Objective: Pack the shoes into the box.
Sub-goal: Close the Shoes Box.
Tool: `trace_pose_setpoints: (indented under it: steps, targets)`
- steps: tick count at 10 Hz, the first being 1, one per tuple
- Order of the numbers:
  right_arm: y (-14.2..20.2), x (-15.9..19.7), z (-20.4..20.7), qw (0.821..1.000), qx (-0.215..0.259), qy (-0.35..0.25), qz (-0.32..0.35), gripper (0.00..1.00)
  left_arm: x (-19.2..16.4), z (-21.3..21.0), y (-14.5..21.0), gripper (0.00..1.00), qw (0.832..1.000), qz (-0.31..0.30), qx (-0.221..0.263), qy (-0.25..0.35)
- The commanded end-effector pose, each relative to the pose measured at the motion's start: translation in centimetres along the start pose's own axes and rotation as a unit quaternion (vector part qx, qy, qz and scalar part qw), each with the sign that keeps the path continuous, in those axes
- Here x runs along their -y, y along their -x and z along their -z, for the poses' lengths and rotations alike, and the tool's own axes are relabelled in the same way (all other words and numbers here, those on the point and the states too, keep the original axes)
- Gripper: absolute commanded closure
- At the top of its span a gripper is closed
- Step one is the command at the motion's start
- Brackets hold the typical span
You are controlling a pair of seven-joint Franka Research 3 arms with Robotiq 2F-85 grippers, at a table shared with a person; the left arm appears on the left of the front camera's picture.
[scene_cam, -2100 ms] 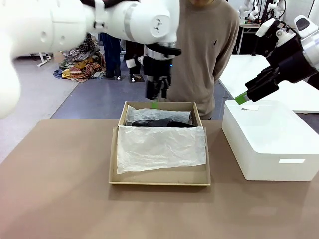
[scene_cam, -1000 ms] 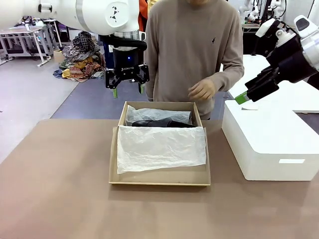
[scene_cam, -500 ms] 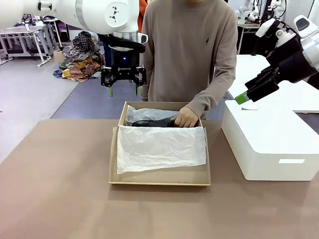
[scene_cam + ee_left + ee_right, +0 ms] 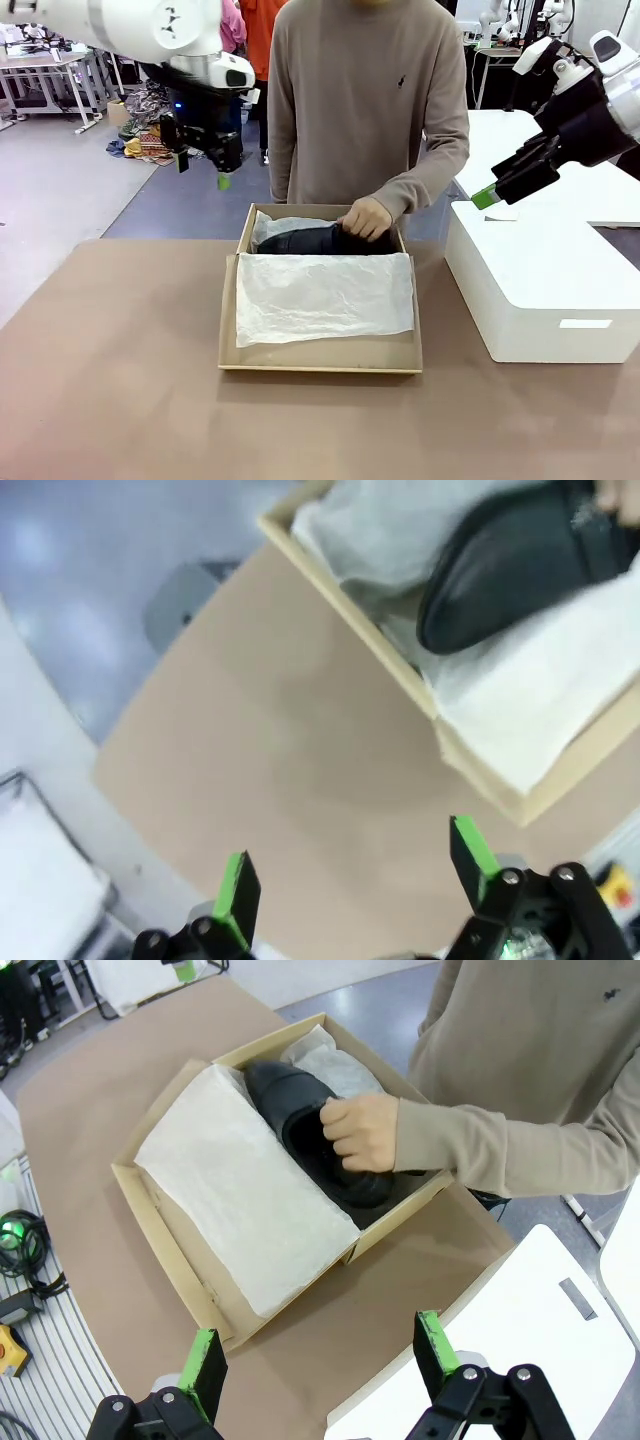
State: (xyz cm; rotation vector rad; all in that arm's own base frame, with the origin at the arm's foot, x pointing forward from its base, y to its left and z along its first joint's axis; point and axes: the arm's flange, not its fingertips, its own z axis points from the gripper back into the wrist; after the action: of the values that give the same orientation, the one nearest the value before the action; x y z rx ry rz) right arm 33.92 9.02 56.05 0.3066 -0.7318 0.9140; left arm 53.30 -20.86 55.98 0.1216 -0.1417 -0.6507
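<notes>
One tan box [image 4: 320, 358] sits on the table [image 4: 120, 380], with one sheet of white paper [image 4: 322, 296] over its front part. One black shoe [image 4: 283, 1093] shows at the back of the box, and one hand [image 4: 366, 217] of the person [image 4: 370, 110] grips it. One white box [image 4: 540, 290] sits beside. There are two claws, the left claw [image 4: 203, 170] and the right claw [image 4: 320, 1352], both up in the air, wide apart, holding nothing.

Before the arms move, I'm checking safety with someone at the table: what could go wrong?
The person's hand is inside the box, gripping a shoe; the open left gripper hovering off to the side could strike it if it moves in over the box. The tissue paper covers the box's near part and may snag.
</notes>
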Motion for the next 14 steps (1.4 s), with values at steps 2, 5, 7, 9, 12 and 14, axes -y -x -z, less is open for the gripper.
trace_pose_setpoints:
  steps: [2,5,7,9,12,14]
  targets:
    - [0.0,0.0,0.0,1.000,0.004,0.000,0.000,0.00,-2.2,1.1,3.3,0.00,0.980,0.193,0.024,0.047]
    - [0.0,0.0,0.0,1.000,0.004,0.000,0.000,0.00,-3.3,0.8,4.6,0.00,0.940,0.333,0.029,0.065]
    - [0.0,0.0,0.0,1.000,0.004,0.000,0.000,0.00,-3.2,0.8,4.8,0.00,0.931,0.363,0.000,0.045]
    - [0.0,0.0,0.0,1.000,0.004,0.000,0.000,0.00,-2.9,0.9,3.7,0.00,0.939,0.336,0.026,0.063]
    - [0.0,0.0,0.0,1.000,0.004,0.000,0.000,0.00,-2.9,0.9,3.7,0.00,0.939,0.336,0.026,0.063]
    - [0.0,0.0,0.0,1.000,0.004,0.000,0.000,0.00,-2.9,0.9,3.7,0.00,0.939,0.336,0.026,0.063]
